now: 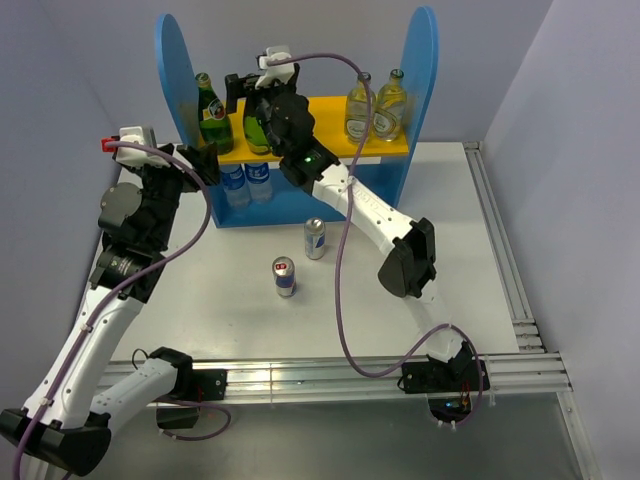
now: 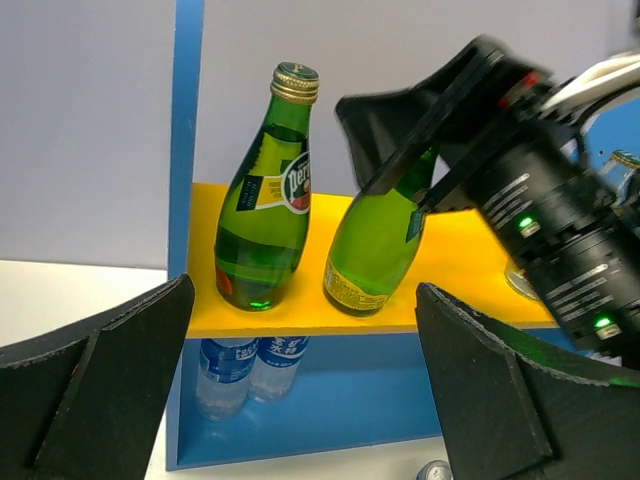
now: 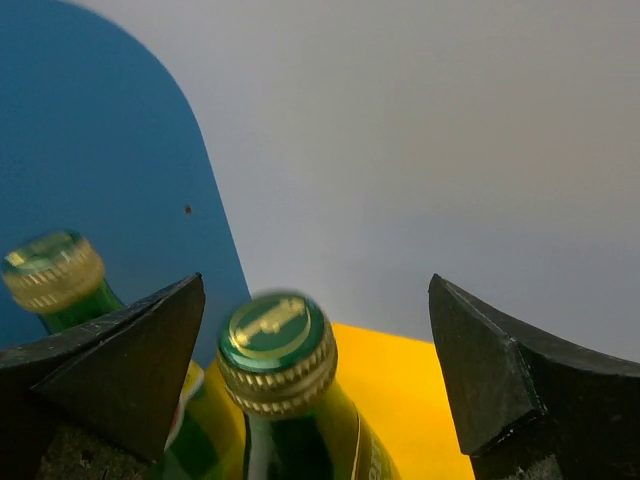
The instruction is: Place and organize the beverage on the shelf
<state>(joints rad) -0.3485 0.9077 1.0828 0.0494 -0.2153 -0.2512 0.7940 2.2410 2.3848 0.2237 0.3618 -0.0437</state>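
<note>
Right gripper (image 3: 315, 290): fingers spread wide, nothing clamped. The gold-rimmed cap of a green bottle (image 3: 275, 350) sits between them, nearer the finger on the picture's left and clear of both.

Left wrist view: that bottle's base rests on the yellow board (image 2: 450, 270) of the shelf (image 1: 425, 70). Its body leans, and its neck is hidden behind the right gripper. Just beside it, toward the left side panel, stands a capped Perrier bottle (image 2: 265, 200), also on the board.

Left gripper (image 2: 305, 300): wide open, empty, hanging in front of the shelf's left end and facing both green bottles.

Far end of the board: two clear yellowish bottles (image 1: 375, 108), upright, side by side against the right panel.

Lower level, left: two water bottles (image 1: 246, 182) with blue labels.

Table (image 1: 450, 220): two slim cans upright before the shelf, one (image 1: 315, 238) nearer the shelf, the other (image 1: 284, 277) nearer the arm bases. They stand apart from each other.
</note>
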